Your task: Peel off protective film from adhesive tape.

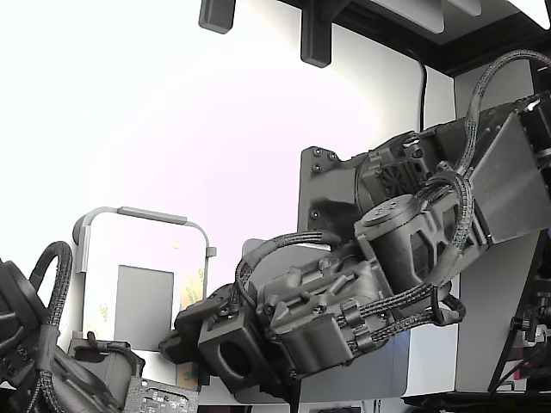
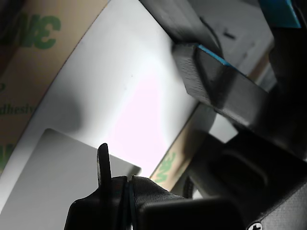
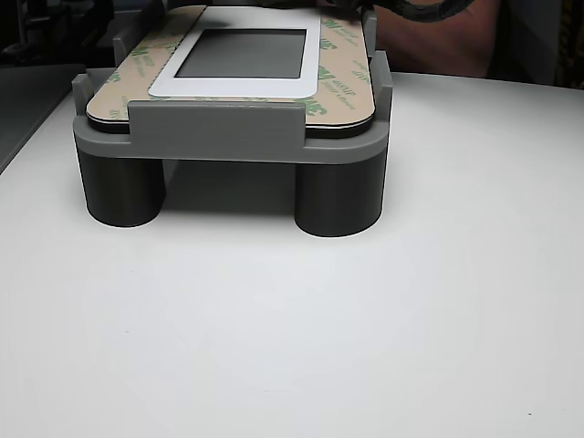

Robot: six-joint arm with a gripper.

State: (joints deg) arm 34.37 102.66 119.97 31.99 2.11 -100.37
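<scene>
The protective film [image 3: 339,64] is a pale-yellow liner with green 3M print. It lies flat on the adhesive tape around the border of a pad seated in a grey fixture [image 3: 219,128]. In the wrist view, one run of film [image 2: 26,76] crosses a corner and a second run [image 2: 168,165] lies beyond the white panel [image 2: 129,81]. My gripper [image 2: 158,120] hovers close over the panel, closed, with its two dark fingers together. In the exterior view, the gripper [image 1: 185,331] sits at the pad's liner edge [image 1: 191,288]. No bared tape shows.
A grey rectangular patch [image 3: 242,53] sits inside the white frame. The fixture stands on two dark round legs [image 3: 338,196] on a white table [image 3: 292,328]. A second arm's dark body [image 1: 52,370] fills the exterior view's lower left. A brownish shape [image 3: 438,46] lies behind the fixture.
</scene>
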